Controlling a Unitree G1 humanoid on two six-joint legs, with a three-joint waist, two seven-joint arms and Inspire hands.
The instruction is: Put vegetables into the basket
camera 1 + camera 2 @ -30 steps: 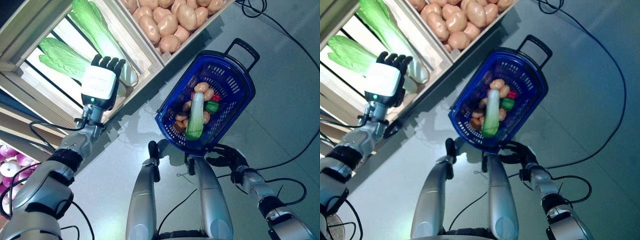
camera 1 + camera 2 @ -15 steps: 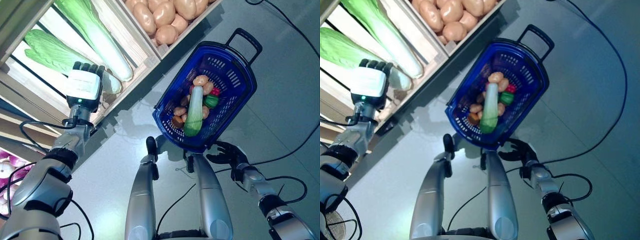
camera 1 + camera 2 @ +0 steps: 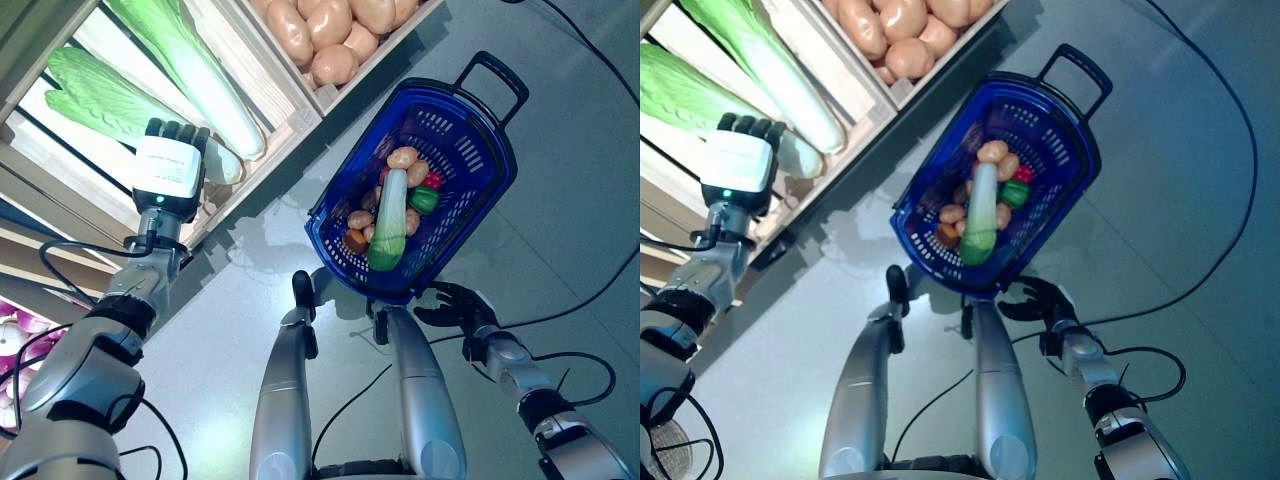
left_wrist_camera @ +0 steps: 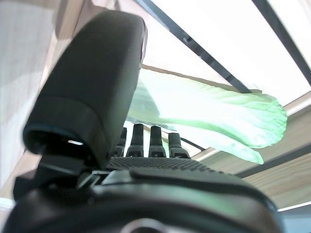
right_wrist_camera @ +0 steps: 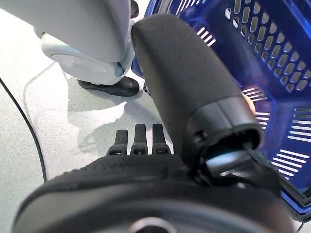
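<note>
**Left hand at the cabbage crate, basket part filled**

A grey floor runs between a slatted pale wooden crate and a blue plastic shopping basket with a black handle. The dark left hand with its white back cover is raised at the crate's edge, fingers straight and spread, holding nothing. Just past its fingertips lies the long pale-green leafy cabbage; the wrist view shows the leaf right beyond the fingers, though contact cannot be confirmed. A second, longer cabbage with a white stalk lies on the hand's far side.

The cabbage looks light and soft at the frilly leaf end and firmer at the stalk; a grasp round the thick stalk end should hold better than the leaves, which may crush or tear.

Brown potatoes fill the neighbouring compartment, well beyond the hand. The crate's wooden rim stands between hand and basket. The basket already holds a cabbage, potatoes and small red and green vegetables. The right hand hangs low beside the basket's near rim, fingers relaxed and empty.
</note>
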